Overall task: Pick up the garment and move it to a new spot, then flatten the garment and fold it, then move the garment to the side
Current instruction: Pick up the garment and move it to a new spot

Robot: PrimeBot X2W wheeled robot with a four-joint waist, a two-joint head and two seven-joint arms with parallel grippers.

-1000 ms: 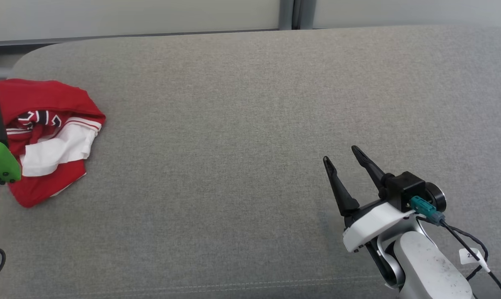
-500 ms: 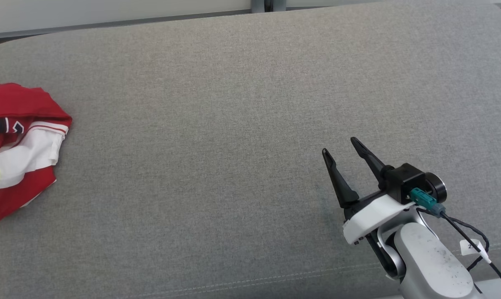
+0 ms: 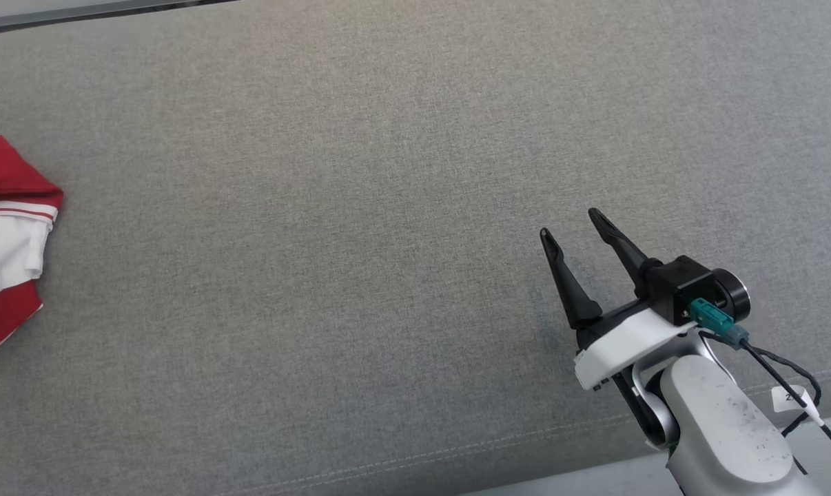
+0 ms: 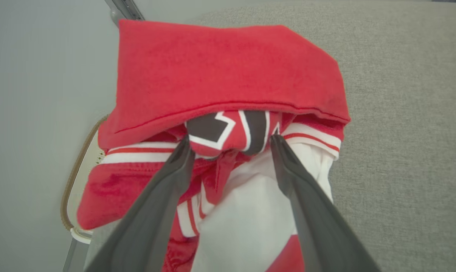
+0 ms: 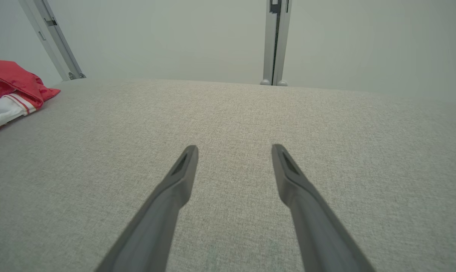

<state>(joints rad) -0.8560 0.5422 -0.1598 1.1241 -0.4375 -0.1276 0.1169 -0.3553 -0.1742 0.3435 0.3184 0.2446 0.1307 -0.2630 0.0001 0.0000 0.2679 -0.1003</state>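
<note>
The garment (image 3: 9,241), crumpled red cloth with white panels and stripes, lies at the far left of the grey cushion (image 3: 333,207). In the left wrist view the garment (image 4: 228,75) is close up. My left gripper (image 4: 231,139) is open above it, its fingers on either side of a bunched fold with a dark and white print; whether they touch the cloth I cannot tell. My right gripper (image 3: 569,224) stands open over bare cushion at the lower right, far from the garment. The right wrist view shows the right gripper (image 5: 234,148) holding nothing and the garment (image 5: 8,94) at far left.
The cushion's front seam and edge (image 3: 457,451) run along the bottom of the head view. A pale wall with a metal post (image 5: 275,41) stands behind the cushion. Beyond the cushion's left end lies a brown curved rim (image 4: 71,181).
The head camera has swung right, so the garment has slid toward the picture's left edge and the left arm's green part has nearly left it. The right gripper stays open in the same stance.
</note>
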